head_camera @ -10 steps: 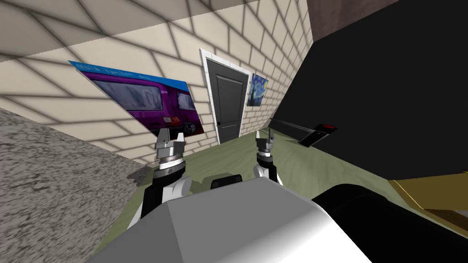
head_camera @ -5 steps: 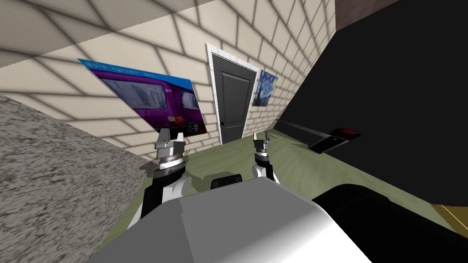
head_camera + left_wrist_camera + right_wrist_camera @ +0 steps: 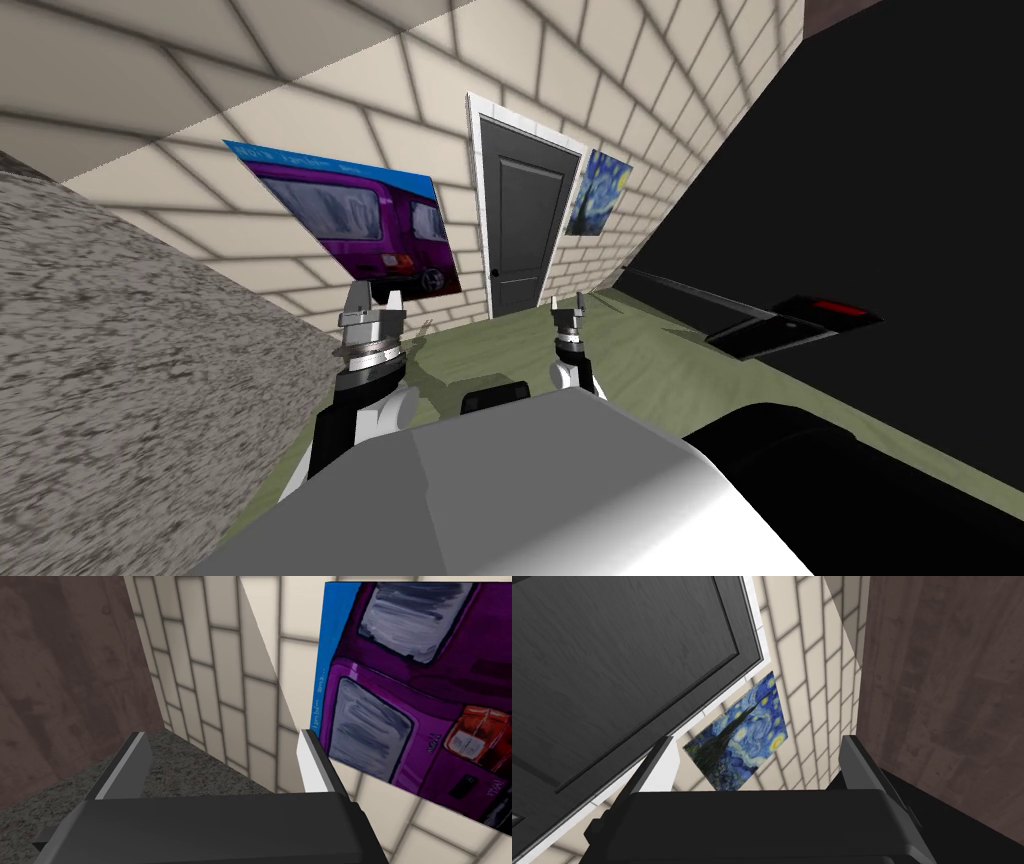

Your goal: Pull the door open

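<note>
Looking ahead, you have the dark grey door [image 3: 525, 235] at 12 o'clock, closed in its white frame and well apart from both arms. Its small dark knob [image 3: 494, 273] sits on the door's 9 o'clock edge. Your left tool [image 3: 376, 293] stands wide, holding nothing, near the purple van picture [image 3: 370, 225] at 11 o'clock. Your right tool [image 3: 567, 299] is equally wide and bare, below the starry painting [image 3: 598, 193] at 1 o'clock.

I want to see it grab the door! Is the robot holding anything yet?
Nothing yet. The left gripper and right gripper are both open and empty, and the dark door is far ahead.
</note>
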